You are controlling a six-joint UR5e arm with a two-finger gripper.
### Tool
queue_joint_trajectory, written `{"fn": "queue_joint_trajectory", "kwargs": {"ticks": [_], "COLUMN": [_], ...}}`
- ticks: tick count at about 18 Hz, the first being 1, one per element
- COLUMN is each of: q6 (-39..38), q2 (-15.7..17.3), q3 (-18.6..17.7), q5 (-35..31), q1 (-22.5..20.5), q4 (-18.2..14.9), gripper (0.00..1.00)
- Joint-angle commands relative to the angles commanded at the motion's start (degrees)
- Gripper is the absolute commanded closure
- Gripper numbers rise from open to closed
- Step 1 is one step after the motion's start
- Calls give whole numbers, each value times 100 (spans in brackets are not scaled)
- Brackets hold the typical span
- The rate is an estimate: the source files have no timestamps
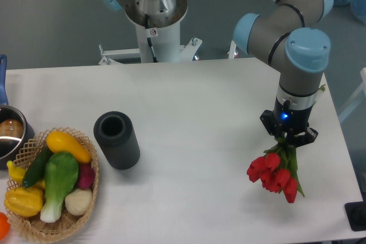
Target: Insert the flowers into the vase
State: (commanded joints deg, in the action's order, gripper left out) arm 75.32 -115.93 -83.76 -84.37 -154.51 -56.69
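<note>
Gripper [288, 139] of the single arm, pointing down over the right part of the white table [200, 101], fingers closed on the green stems of the flowers [274, 172]. The exact contact between fingers and stems is partly hidden by the gripper body, so the hold appears firm but cannot be confirmed in detail. The red tulip buds lie directly below the gripper and slightly to its left in the view, bunched together, with green leaves trailing beside them on the right. Whether the buds touch the table surface cannot be told. The vase [117, 140], dark grey and ribbed, stands upright well apart from the gripper, far to its left, round mouth facing up. Further left still, beyond the vase, a wicker basket [86, 195] holds yellow and green vegetables [54, 175]. At the far left edge, above the basket, part of a steel pot [10, 135] with a blue handle is visible.
</note>
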Motion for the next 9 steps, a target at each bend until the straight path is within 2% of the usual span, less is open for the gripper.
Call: {"fn": "queue_joint_trajectory", "kwargs": {"ticks": [9], "q6": [0], "q2": [61], "q3": [-35], "q5": [79], "q1": [26], "q4": [-26], "gripper": [100]}}
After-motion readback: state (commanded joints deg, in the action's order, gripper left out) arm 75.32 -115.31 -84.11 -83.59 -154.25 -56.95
